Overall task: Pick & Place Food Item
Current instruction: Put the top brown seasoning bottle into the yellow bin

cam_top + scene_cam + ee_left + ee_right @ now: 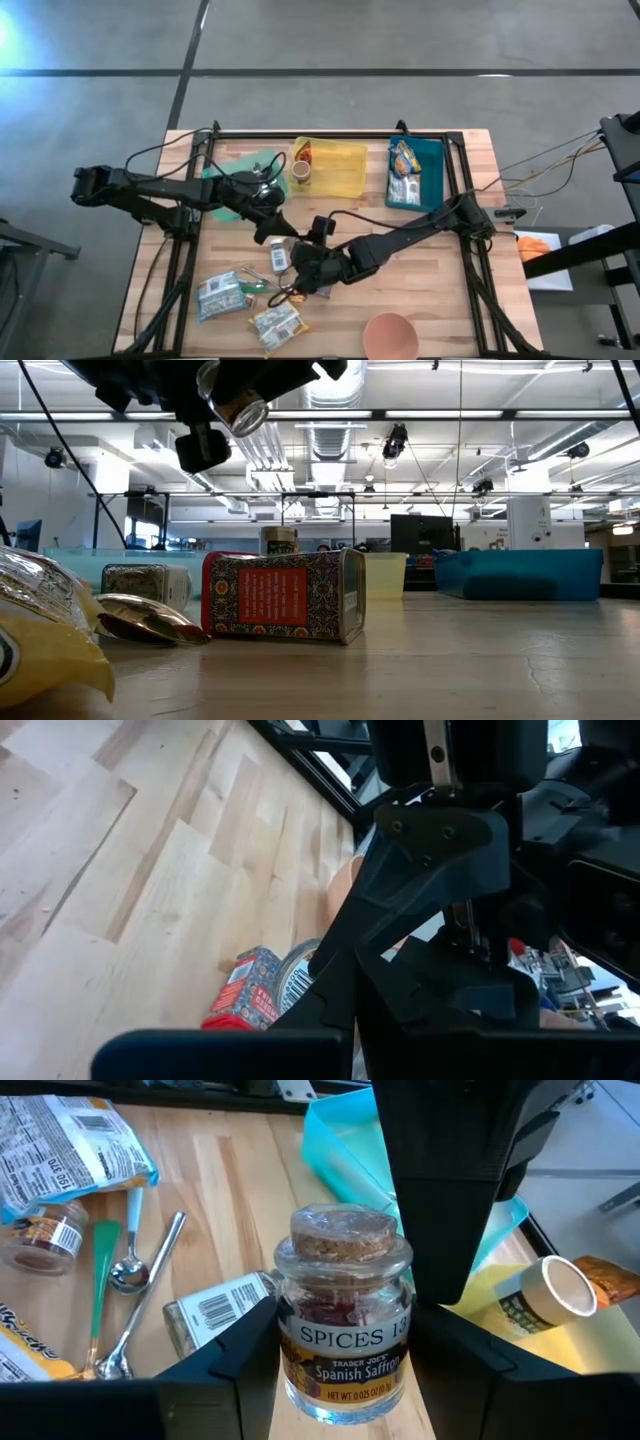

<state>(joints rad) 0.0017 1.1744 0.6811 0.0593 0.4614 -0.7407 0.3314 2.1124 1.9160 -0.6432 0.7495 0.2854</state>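
Saffron jar (pixel 343 1318) sat tilted between the right gripper (pixel 345 1342) fingers, which were clamped on its glass sides, lifted above the table (pixel 430 270) near its middle. Its long axis ran well off vertical, cork uppermost. Left gripper (pixel 268 228) hovered close by, fingers together and empty, so the right arm clearly had the job.

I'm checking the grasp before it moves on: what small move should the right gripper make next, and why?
Probably hold the jar out to the left gripper, to hand it over. The right gripper has its fingers on either side of the saffron jar, which looks tilted and held, while tins and spoons lie close by.
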